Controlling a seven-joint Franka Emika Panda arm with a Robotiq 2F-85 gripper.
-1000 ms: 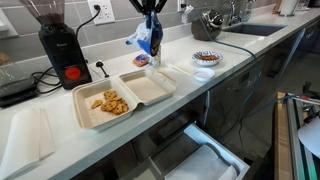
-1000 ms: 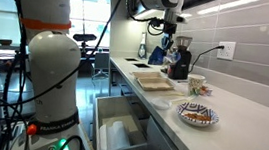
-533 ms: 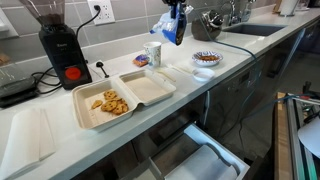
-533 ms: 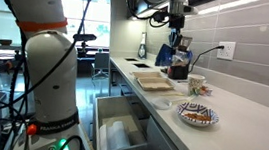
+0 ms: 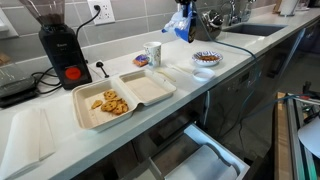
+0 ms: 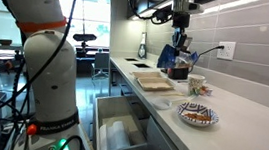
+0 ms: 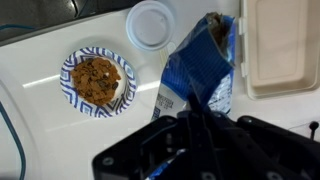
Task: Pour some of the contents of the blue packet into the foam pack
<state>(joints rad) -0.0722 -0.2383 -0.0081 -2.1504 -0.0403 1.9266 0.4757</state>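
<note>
My gripper (image 5: 181,9) is shut on the top of the blue packet (image 5: 179,26), which hangs high over the counter between a white cup (image 5: 152,52) and a blue-patterned bowl (image 5: 206,58). In the wrist view the blue packet (image 7: 200,75) runs out from my gripper (image 7: 190,122), crinkled, with a white label. The foam pack (image 5: 148,88) lies open on the counter, off to the left of the packet. Golden-brown snack pieces (image 5: 110,102) lie in its left half; the other half is bare. The foam pack (image 6: 154,82) and the blue packet (image 6: 171,57) both show in an exterior view.
A black coffee grinder (image 5: 60,45) stands at the back left with its cable on the counter. A small flat blue-orange item (image 5: 141,60) lies by the cup. A white folded towel lies at the near left. A drawer (image 5: 205,160) hangs open below the counter edge.
My gripper has carried the blue packet up and to the right, from beside the cup's spot toward the blue-patterned bowl. The white cup, hidden before, now shows.
</note>
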